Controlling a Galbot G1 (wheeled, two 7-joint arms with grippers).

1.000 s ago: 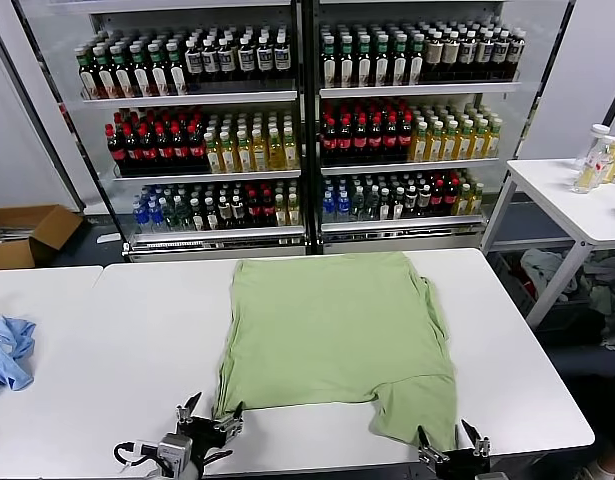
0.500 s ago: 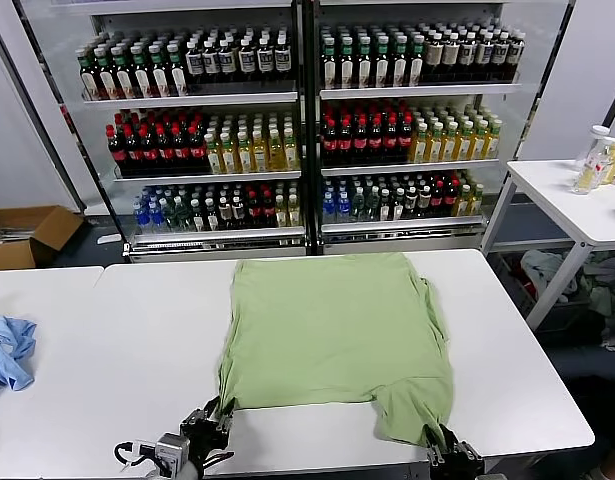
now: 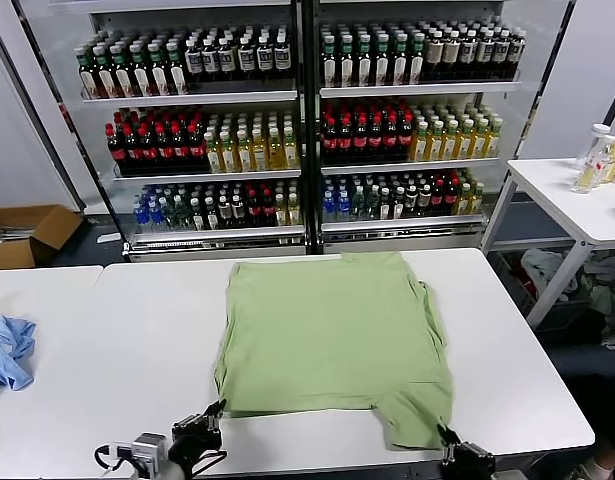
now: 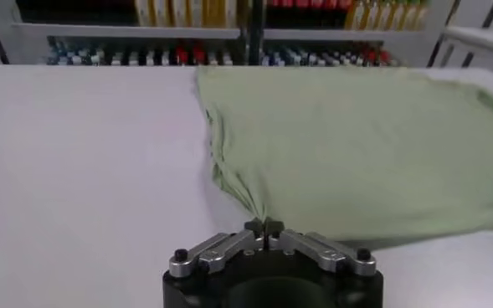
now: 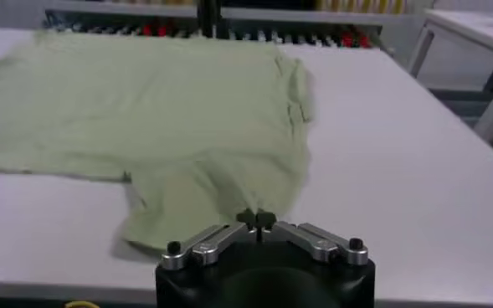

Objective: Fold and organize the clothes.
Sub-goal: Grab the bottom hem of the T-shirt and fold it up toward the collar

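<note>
Shirt: light green shirt [image 3: 332, 340] lies spread flat on the white bench [image 3: 137, 330], roughly mid-bench, far hem toward the drink shelves [image 3: 307, 120]; near edge sits close to the bench's front rim.
Shirt, near-right: a sleeve flap hangs lower than the rest of the near hem, reaching almost to the rim; fabric there looks rumpled.
Left hand: left hand [image 4: 264, 228] at the shirt's near-left corner, low on the bench. Fingers pressed together, tips meeting, w/ the cloth corner drawn up into a thin ridge between them – pinched on the shirt.
Right hand: right hand [image 5: 257, 220] at the near-right sleeve edge by the front rim. Fingers closed tip to tip, nipping the sleeve hem.
Head view: both hands only partly visible at the frame's lower edge, left hand [image 3: 199, 432], right hand [image 3: 459, 452].
Other: light blue garment [image 3: 7, 350] bunched on the neighbouring bench to the left, well apart from the shirt. Cardboard box [image 3: 27, 232] on the floor beyond it.
</note>
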